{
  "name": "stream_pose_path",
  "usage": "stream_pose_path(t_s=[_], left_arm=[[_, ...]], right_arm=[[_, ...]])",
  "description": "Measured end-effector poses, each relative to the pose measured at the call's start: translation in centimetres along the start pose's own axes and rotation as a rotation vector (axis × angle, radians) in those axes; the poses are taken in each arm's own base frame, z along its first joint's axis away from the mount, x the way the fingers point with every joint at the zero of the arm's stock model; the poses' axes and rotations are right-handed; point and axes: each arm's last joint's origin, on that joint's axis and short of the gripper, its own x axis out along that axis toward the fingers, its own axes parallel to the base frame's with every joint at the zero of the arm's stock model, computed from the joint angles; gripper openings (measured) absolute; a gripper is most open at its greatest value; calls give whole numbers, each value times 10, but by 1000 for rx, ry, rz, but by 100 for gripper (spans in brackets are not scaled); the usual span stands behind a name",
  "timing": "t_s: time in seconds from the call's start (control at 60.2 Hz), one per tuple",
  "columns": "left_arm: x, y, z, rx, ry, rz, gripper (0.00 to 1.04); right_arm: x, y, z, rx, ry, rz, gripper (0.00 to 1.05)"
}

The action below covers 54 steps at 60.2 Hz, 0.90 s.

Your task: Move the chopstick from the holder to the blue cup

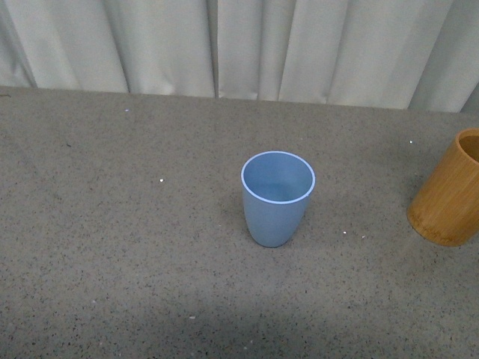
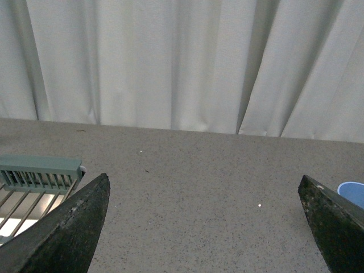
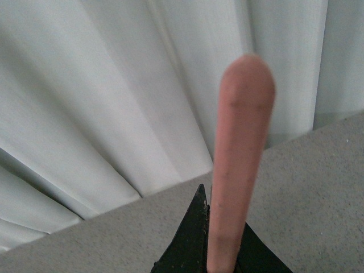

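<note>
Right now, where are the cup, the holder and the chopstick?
cup [image 1: 274,217]: front view, on its outer wall.
holder [image 1: 447,198]: front view, on its outer wall.
chopstick [image 3: 238,159]: right wrist view, on its mid-shaft.

You will find nothing to read here: no text, label, brand, number or sign appears on any object in the front or either wrist view.

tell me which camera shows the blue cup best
The front view: the blue cup stands whole and upright, open mouth visible. The left wrist view catches only a sliver at the picture's edge; the right wrist view shows none.
</note>
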Motion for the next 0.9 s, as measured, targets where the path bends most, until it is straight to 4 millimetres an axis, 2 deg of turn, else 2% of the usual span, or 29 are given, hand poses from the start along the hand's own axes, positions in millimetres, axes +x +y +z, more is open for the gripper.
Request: stream_pose_path(t_s=[0.133, 0.216, 0.365, 0.531, 0.681, 0.896], left_arm=[[0, 0, 0, 0, 0, 0, 98], [0, 0, 0, 0, 0, 0, 98], [0, 0, 0, 0, 0, 0, 98], [0, 0, 0, 0, 0, 0, 98], [0, 0, 0, 0, 0, 0, 98], [0, 0, 0, 0, 0, 0, 98]], right_arm=[[-20, 14, 11, 32, -40, 66, 1], [-33, 30, 7, 46, -36, 126, 1], [-48, 72, -30, 58, 42, 241, 1], [-50, 98, -65, 60, 117, 285, 1], [-42, 107, -98, 45, 197, 273, 1], [-35, 104, -111, 30, 223, 244, 1]])
